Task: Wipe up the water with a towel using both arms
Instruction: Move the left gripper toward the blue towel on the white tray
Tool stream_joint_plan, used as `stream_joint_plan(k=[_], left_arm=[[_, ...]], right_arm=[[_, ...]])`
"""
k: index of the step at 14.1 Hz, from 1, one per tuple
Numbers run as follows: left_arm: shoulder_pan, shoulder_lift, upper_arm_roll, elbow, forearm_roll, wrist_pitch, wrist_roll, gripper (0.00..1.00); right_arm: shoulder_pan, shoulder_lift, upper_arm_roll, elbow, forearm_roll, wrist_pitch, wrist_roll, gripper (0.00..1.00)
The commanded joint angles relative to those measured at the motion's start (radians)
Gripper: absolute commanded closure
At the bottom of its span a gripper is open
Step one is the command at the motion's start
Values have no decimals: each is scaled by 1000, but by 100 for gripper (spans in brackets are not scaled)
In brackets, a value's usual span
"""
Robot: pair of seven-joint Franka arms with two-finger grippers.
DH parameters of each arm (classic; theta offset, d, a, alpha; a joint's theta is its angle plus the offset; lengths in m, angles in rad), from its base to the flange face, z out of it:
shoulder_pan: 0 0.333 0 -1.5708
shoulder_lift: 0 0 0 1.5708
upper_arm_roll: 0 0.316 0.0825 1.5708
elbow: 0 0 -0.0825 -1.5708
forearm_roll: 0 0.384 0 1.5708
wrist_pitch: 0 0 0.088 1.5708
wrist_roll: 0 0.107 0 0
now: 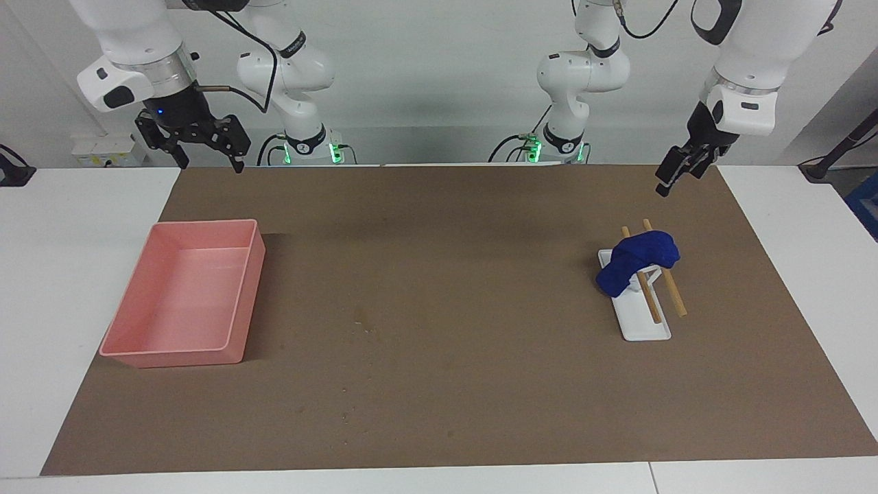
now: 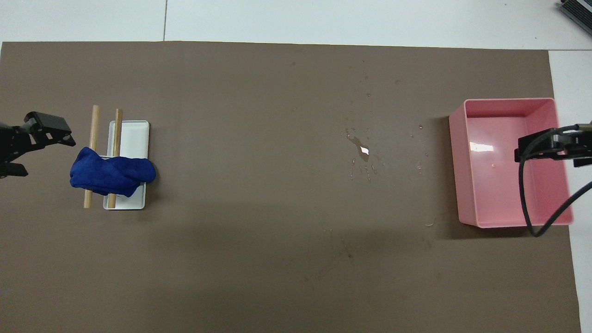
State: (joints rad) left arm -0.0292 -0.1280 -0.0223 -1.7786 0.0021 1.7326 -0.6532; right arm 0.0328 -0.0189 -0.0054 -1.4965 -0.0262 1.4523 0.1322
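Water [image 2: 361, 151], apparently overhead view only

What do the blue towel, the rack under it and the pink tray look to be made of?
Towel: soft matte fabric; it sags in folds over the sticks. Rack: smooth white base, probably plastic, carrying two pale sticks that look like bare wood. Tray: rigid pink plastic, slightly glossy; a light glint shows on its floor.

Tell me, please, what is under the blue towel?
The towel hangs over two wooden sticks of a white rack. The sticks' ends show on both sides; the parts under the cloth are hidden, as is part of the rack's tray.
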Motion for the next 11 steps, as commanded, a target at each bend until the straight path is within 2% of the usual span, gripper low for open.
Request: stream_joint_plan(k=[1, 5, 11], left_arm=[[32, -88, -4, -151, 10, 99, -225, 0], [32, -90, -4, -228, 10, 175, -494, 0], [75, -84, -2, -376, 10, 330, -704, 0]], right_arm=[[-10, -27, 5, -41, 19, 8, -2, 0], [-10, -32, 5, -50, 19, 8, -2, 0], [-10, -41, 5, -70, 19, 13, 0, 0]])
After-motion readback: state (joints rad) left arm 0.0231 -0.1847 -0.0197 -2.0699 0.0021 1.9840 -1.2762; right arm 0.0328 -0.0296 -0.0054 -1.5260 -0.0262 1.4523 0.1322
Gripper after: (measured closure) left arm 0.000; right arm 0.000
